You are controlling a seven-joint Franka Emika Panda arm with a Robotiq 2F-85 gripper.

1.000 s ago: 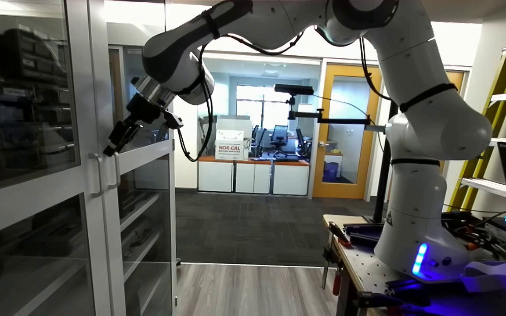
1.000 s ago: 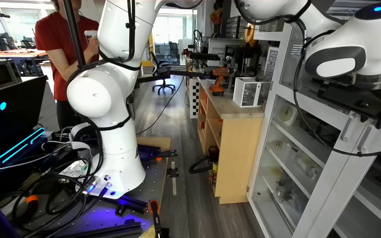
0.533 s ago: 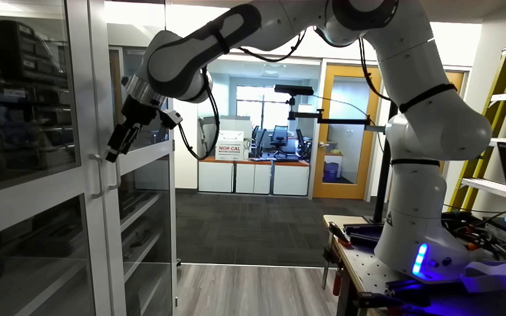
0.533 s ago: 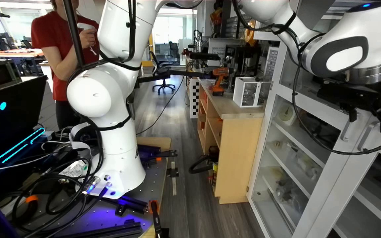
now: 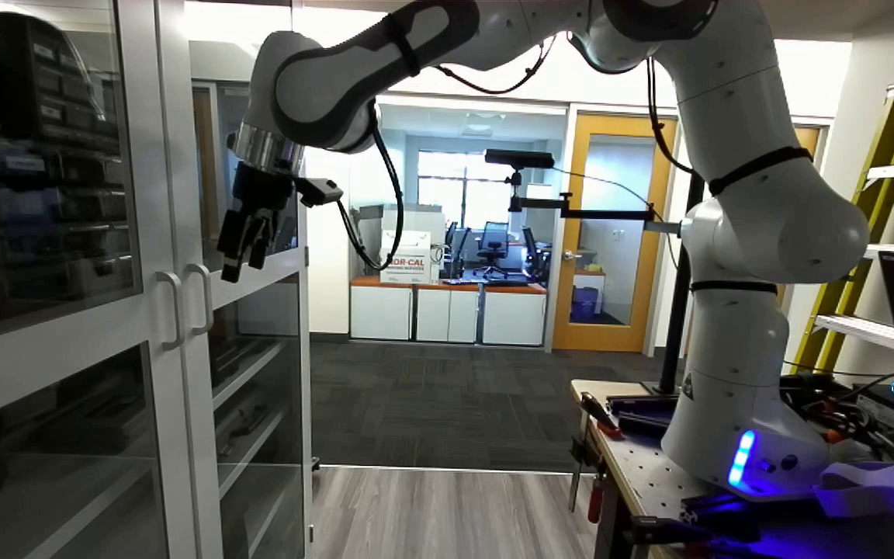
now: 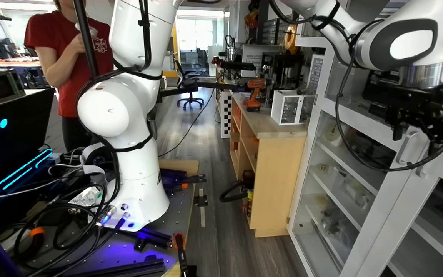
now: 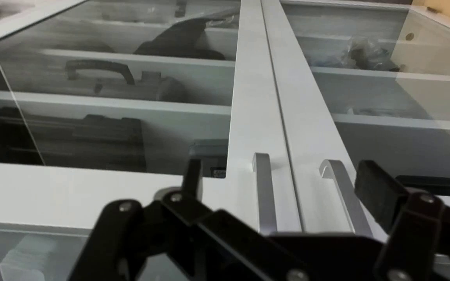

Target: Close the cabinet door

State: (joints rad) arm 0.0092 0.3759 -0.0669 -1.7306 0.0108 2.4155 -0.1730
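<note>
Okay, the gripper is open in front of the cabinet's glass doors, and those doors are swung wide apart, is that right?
Not quite: they aren't swung wide apart. The wrist view shows the cabinet door and the neighbouring glass door edge to edge, with barely a gap between them. The gripper is indeed open in front of them.

- Carton [image 5: 413, 252], in an exterior view, just off center toward 10 o'clock: red lettering [image 5: 408, 262], "OR-CAL" legible; initial character partly covered; smaller line [image 5: 410, 270] beneath illegible.
- Robot base [image 5: 734, 419], in an exterior view, 4 o'clock: small triangular sign [image 5: 687, 386]; symbol too small to read.
- Red shirt [image 6: 71, 92], in an exterior view, 10 o'clock: white emblem [image 6: 100, 45], undecipherable.
- White panel [image 6: 254, 52], in an exterior view, 1 o'clock: dark print [image 6: 253, 59], illegible.
- Black laptop [image 6: 17, 111], in an exterior view, 9 o'clock: lit logo [image 6: 3, 123], brand unidentified.
- Dark case [image 7: 211, 153], wrist view, 6 o'clock: label [image 7: 219, 172], unreadable.
</note>
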